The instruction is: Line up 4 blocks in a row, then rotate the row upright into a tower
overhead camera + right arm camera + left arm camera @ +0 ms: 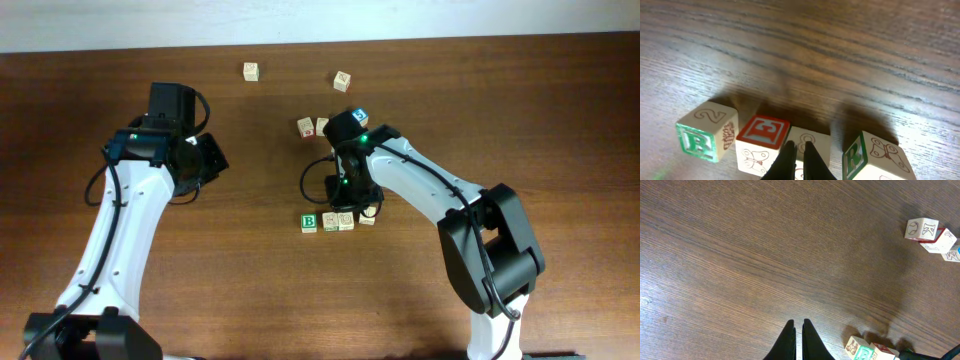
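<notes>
Four blocks lie in a row in front of the right arm: a green "B" block point(309, 222) point(705, 132), a red-sided block point(330, 221) point(762, 132), a pale block marked "8" point(346, 220) point(817, 142) and a green "R" block point(368, 214) point(875, 155). My right gripper point(346, 207) point(798, 146) is shut with nothing between its fingers. Its tips point down at the pale block's far edge, beside the red-sided one. Well to the left of the row, my left gripper point(218, 160) point(797, 325) is shut over bare table, holding nothing. The row's left end point(860, 347) shows at the lower right of the left wrist view.
Behind the right wrist stand two pale cubes point(306, 127) point(322, 126) and a blue-faced cube point(360, 116). Two more cubes point(251, 71) point(342, 81) sit near the table's far edge. The left wrist view shows a "K" cube point(921, 229) at its upper right.
</notes>
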Robot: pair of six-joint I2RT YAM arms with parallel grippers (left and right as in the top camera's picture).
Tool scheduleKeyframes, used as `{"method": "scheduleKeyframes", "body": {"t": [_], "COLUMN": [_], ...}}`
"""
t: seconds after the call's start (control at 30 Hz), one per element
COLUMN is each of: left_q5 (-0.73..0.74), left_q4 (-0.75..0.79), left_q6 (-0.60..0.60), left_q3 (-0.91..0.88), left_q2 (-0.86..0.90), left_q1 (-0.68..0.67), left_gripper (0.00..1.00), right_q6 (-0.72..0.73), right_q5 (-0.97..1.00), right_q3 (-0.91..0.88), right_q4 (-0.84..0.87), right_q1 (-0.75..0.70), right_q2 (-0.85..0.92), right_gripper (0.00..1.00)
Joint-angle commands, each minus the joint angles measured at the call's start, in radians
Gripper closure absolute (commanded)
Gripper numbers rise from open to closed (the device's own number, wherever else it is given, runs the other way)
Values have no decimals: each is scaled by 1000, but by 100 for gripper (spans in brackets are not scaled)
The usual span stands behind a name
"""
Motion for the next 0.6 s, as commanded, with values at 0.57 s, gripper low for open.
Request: {"method": "scheduleKeyframes", "body": {"t": [0.57], "left_q5": [-80], "left_q4": [3], "left_q6": [-9], "left_q3": [-8], "left_q2": [6], "left_q1": [-68], "left_gripper": [95], "right_q6": [29], "right_q5": [24], "right_q3": [-15], "right_q4": [-58], "right_q1": [-111], "right_q2": [19], "right_gripper": [93]}}
